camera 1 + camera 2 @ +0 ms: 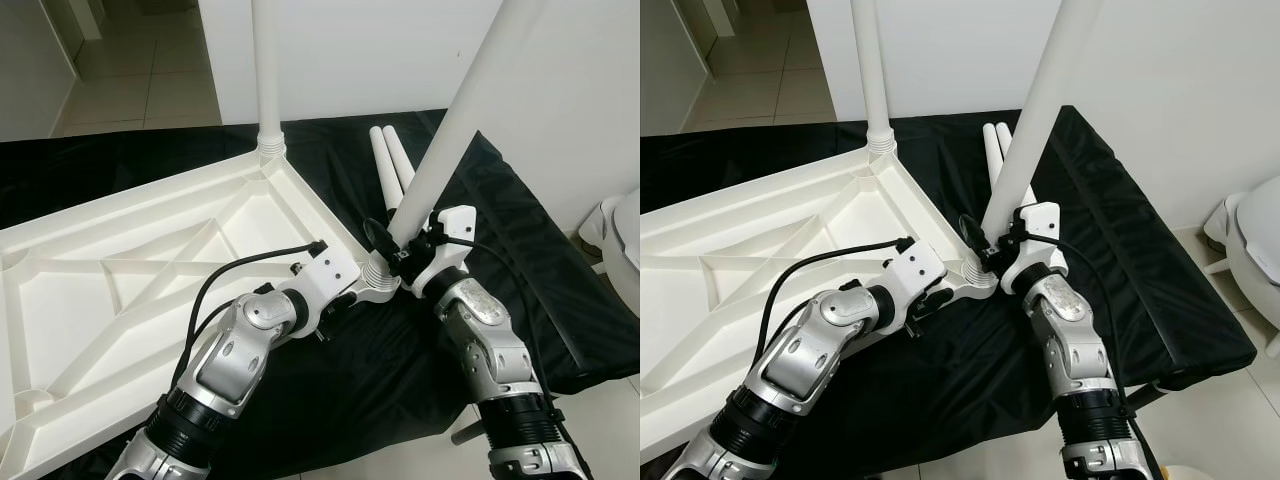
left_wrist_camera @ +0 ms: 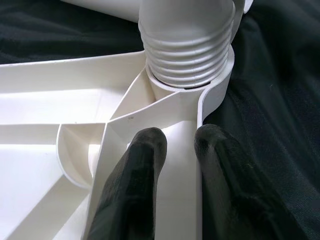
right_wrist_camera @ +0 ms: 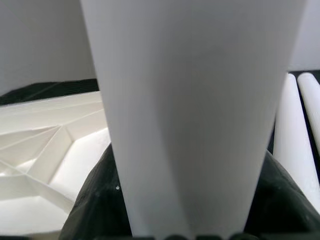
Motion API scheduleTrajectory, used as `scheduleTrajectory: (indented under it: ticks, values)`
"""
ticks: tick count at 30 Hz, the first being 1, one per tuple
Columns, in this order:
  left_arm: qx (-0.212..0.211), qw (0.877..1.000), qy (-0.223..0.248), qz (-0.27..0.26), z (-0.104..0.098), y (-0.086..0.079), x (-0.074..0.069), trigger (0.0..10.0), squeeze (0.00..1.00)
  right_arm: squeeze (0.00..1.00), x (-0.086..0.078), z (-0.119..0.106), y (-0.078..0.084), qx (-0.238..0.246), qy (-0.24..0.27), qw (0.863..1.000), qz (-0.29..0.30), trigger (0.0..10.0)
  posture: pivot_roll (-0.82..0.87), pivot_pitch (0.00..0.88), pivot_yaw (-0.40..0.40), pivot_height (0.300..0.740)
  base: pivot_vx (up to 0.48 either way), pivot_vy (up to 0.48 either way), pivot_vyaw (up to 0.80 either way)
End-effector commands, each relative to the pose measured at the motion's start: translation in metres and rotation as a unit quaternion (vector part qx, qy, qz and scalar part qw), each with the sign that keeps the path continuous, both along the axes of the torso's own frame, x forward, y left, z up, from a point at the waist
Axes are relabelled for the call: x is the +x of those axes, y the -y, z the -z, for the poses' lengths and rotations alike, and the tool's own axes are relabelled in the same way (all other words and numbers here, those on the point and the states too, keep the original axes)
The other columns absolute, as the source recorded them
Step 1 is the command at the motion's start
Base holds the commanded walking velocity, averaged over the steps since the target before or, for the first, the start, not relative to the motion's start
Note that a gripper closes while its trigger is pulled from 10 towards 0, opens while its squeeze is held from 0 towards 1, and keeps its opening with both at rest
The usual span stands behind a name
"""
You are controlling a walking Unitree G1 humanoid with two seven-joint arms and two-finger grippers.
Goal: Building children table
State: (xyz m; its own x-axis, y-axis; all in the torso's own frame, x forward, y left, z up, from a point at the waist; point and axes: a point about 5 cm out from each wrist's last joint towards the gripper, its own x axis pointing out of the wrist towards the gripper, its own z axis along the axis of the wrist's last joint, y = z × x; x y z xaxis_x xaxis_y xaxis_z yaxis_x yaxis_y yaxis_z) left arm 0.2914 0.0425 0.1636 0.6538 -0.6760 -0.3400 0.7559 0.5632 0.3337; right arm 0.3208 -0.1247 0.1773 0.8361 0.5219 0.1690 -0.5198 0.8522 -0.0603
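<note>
Right gripper (image 1: 408,243) is clamped round the lower end of the slanting table leg (image 1: 455,130), just above the threads where it meets the near right corner socket (image 2: 192,87) of the upturned tabletop (image 1: 150,290). Left gripper (image 2: 175,165) comes in from the left, its fingers (image 2: 135,170) parted astride the rim of the tabletop right beside that socket. In the left wrist view the thread rings stand well proud of the socket, so I'd judge this leg only partly screwed in, and it leans to the right. That's the risk: turn it tilted and the threads may cross and jam. If the left gripper doesn't close on the thin rim, the tabletop could spin with the leg. Farther off, an upright leg (image 1: 266,60) stands in the far corner. Two spare legs (image 1: 390,160) lie on the black sheet (image 1: 520,240) beyond.
</note>
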Motion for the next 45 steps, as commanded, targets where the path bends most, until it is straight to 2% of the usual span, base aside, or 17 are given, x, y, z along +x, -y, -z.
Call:
scheduleTrajectory:
  ticks: [1,6,14,18,21,34,36,41,45]
  values:
    - [0.003,1.0,0.011,-0.016,-0.003,-0.001,0.002,10.0,0.0,0.0,-0.002,0.027,-0.008,-0.02,-0.063,0.998,-0.012,10.0,0.01,0.116,0.011,0.74,0.0,0.0,0.0]
    - [0.003,1.0,0.012,-0.018,-0.003,-0.001,0.002,10.0,0.0,0.0,0.004,0.031,-0.005,-0.013,-0.089,0.996,-0.004,10.0,0.01,0.121,0.01,0.74,0.0,0.0,0.0]
    - [0.004,1.0,0.014,-0.022,-0.004,-0.003,0.003,10.0,0.0,0.0,0.01,0.034,-0.006,-0.043,-0.096,0.994,-0.011,10.0,0.02,0.12,0.009,0.74,0.0,0.0,0.0]
    - [0.004,1.0,0.016,-0.023,-0.005,-0.003,0.003,10.0,0.0,0.0,0.005,0.033,-0.013,-0.072,-0.069,0.993,-0.057,10.0,0.02,0.12,0.008,0.74,0.0,0.0,0.0]
    - [0.004,1.0,0.017,-0.024,-0.006,-0.003,0.003,10.0,0.0,0.0,0.002,0.034,-0.016,-0.072,-0.064,0.992,-0.081,10.0,0.02,0.12,0.008,0.74,0.0,0.0,0.0]
    - [0.004,0.999,0.018,-0.026,-0.006,-0.005,0.003,10.0,0.0,0.0,-0.003,0.041,-0.007,-0.082,-0.064,0.991,-0.078,10.0,0.03,0.124,0.011,0.74,0.0,0.0,0.0]
    - [0.005,0.999,0.018,-0.027,-0.006,-0.006,0.003,10.0,0.0,0.0,-0.011,0.036,-0.008,-0.076,-0.033,0.992,-0.098,10.0,0.03,0.125,0.012,0.74,0.0,0.0,0.0]
    - [0.006,0.999,0.019,-0.027,-0.007,-0.006,0.002,10.0,0.0,0.0,-0.018,0.038,-0.007,-0.074,-0.028,0.99,-0.117,10.0,0.03,0.127,0.015,0.74,0.0,0.0,0.0]
    - [0.006,0.999,0.019,-0.026,-0.008,-0.006,0.003,10.0,0.0,0.0,-0.012,0.04,-0.002,-0.05,-0.06,0.992,-0.096,10.0,0.03,0.129,0.018,0.74,0.0,0.0,0.0]
